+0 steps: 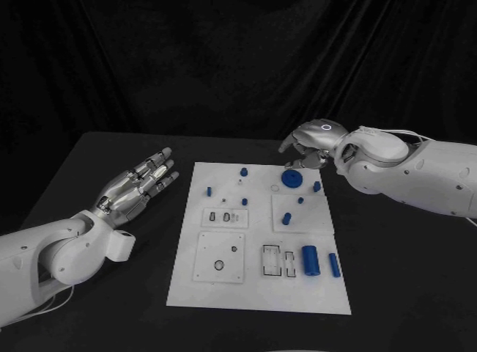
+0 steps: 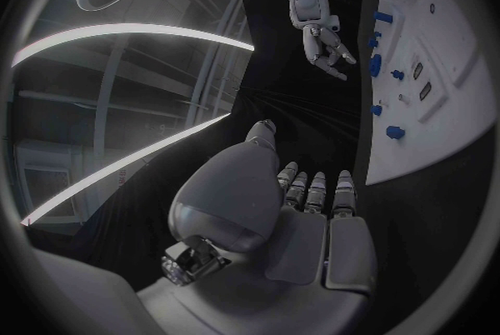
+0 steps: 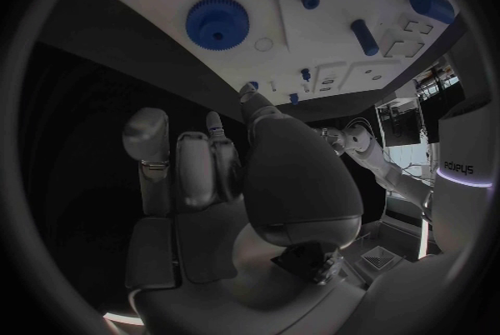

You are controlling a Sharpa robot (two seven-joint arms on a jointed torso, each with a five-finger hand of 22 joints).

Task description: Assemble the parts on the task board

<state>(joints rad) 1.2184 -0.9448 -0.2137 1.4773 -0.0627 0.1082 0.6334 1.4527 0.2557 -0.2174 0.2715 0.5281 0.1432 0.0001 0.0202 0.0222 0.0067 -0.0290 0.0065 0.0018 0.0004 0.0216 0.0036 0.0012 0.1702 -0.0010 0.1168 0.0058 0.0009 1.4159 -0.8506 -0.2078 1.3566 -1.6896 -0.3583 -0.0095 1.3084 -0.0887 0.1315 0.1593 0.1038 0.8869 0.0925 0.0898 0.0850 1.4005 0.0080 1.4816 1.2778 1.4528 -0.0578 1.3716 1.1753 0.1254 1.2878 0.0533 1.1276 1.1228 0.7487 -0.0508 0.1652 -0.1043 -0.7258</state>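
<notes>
White and flat, the task board is lying at the centre of the black surface, with small blue parts scattered over it, among them a blue gear toward 12 o'clock and a blue cylinder toward 5 o'clock. The left robot hand is hovering off the board's 9 o'clock side, fingers extended, grasping nothing. The right robot hand is hanging beyond the 12 o'clock edge near the gear, fingers curled downward, holding nothing.

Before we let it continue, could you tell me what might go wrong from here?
The right hand hovers over the board's far edge by the blue gear; coming down, it might knock the small pegs standing nearby. The two loose cylinders near the front could roll if the task board is nudged.
</notes>
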